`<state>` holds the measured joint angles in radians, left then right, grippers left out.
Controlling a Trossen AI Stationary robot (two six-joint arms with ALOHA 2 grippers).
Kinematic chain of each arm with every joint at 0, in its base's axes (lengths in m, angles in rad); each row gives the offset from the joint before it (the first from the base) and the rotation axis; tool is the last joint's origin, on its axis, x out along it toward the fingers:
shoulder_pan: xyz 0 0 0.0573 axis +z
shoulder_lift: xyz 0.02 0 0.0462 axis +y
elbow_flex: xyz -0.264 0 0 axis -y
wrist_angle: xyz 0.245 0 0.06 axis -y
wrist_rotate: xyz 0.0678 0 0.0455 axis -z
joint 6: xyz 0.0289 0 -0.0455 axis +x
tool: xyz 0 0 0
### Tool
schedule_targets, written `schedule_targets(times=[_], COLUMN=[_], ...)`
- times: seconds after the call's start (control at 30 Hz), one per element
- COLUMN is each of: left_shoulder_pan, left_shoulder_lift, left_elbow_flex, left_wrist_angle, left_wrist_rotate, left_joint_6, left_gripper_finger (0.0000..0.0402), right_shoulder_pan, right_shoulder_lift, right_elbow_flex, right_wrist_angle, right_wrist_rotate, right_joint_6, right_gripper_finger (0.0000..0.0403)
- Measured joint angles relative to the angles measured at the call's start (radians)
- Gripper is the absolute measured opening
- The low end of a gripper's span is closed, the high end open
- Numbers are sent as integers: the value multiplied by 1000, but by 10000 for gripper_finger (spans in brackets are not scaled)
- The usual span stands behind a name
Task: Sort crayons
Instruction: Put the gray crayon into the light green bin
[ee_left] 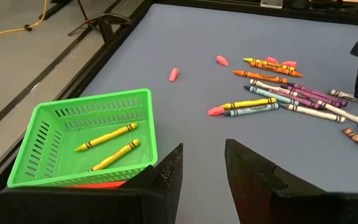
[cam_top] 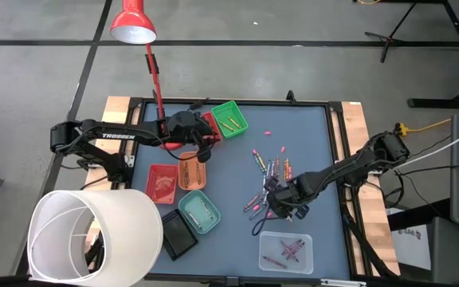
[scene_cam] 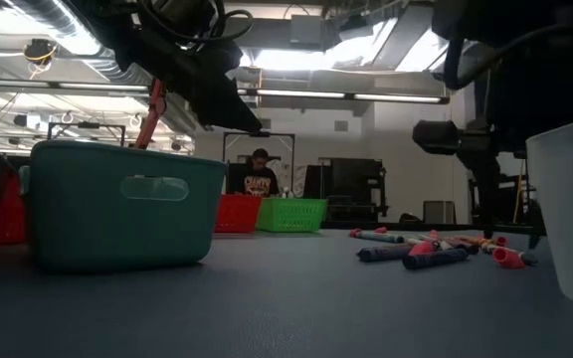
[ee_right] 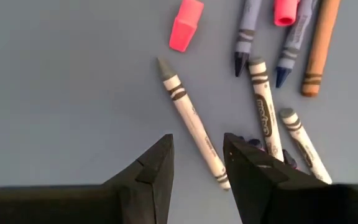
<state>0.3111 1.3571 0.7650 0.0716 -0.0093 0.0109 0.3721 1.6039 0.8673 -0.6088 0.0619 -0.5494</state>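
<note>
Loose crayons (cam_top: 268, 177) in mixed colours lie scattered on the blue-grey table top right of centre; they also show in the low view (scene_cam: 436, 249) and the left wrist view (ee_left: 291, 93). My right gripper (cam_top: 276, 206) is open, pointing down low over the near end of the pile. Its fingers (ee_right: 197, 149) stand on either side of a white-wrapped crayon (ee_right: 188, 118) that lies flat on the table. My left gripper (cam_top: 203, 150) is open and empty (ee_left: 202, 158), above the trays at the left. A green tray (ee_left: 86, 134) holds two yellow crayons (ee_left: 107, 137).
Small trays stand at the left: green (cam_top: 229, 118), orange (cam_top: 192, 169), red (cam_top: 162, 182), teal (cam_top: 198, 211) and black (cam_top: 178, 236). A clear tray (cam_top: 285, 251) with pink and purple crayons sits near the front. A red lamp (cam_top: 134, 24) and a white cylinder (cam_top: 94, 235) stand left.
</note>
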Motion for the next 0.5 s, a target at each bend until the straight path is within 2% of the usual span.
schedule_targets(times=[0.3, 0.5], left_shoulder_pan=[0, 0], left_shoulder_lift=[0, 0], left_elbow_flex=[0, 0], left_wrist_angle=[0, 0], left_wrist_rotate=[0, 0], left_joint_6=[0, 0], left_gripper_finger=[104, 104], right_shoulder_pan=[-8, -22], right_shoulder_lift=[-1, -1], right_elbow_flex=[-50, -52], right_wrist_angle=[48, 43], right_wrist_rotate=[-5, -48], right_joint_6=[-43, -39], right_gripper_finger=[137, 96])
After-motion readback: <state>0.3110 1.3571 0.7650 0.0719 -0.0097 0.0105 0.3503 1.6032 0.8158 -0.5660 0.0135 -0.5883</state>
